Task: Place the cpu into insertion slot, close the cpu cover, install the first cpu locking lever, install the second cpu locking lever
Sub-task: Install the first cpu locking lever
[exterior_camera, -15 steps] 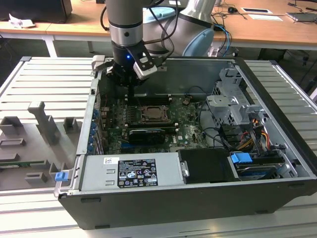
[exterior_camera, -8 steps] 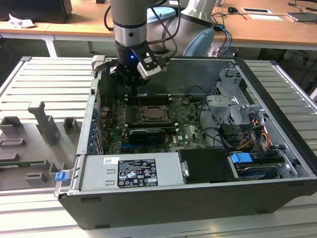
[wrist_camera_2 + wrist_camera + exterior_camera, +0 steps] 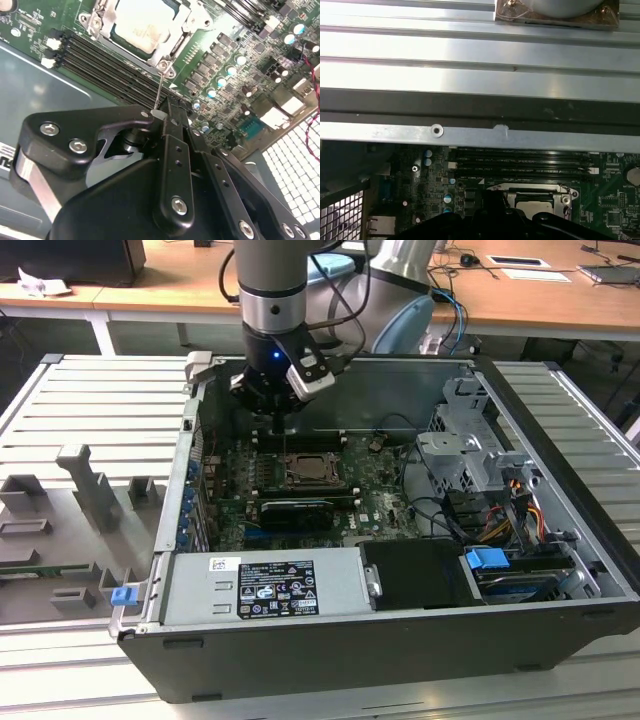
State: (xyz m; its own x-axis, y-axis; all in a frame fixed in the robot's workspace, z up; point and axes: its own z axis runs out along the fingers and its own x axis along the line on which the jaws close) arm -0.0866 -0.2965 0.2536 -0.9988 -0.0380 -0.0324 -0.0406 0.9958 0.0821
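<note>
We count one cpu [image 3: 142, 25], partly cut off, under one cpu cover [image 3: 181, 31]; gripper [image 3: 162, 112] jaws pinch one locking lever [image 3: 159, 85].

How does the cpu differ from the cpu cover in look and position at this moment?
In the second wrist view, the cpu is a solid pale metal square, while the cpu cover is a silver frame with a large window. The cpu sits in the middle and the cpu cover runs around its edges. Both lie flat against the green motherboard.
</note>
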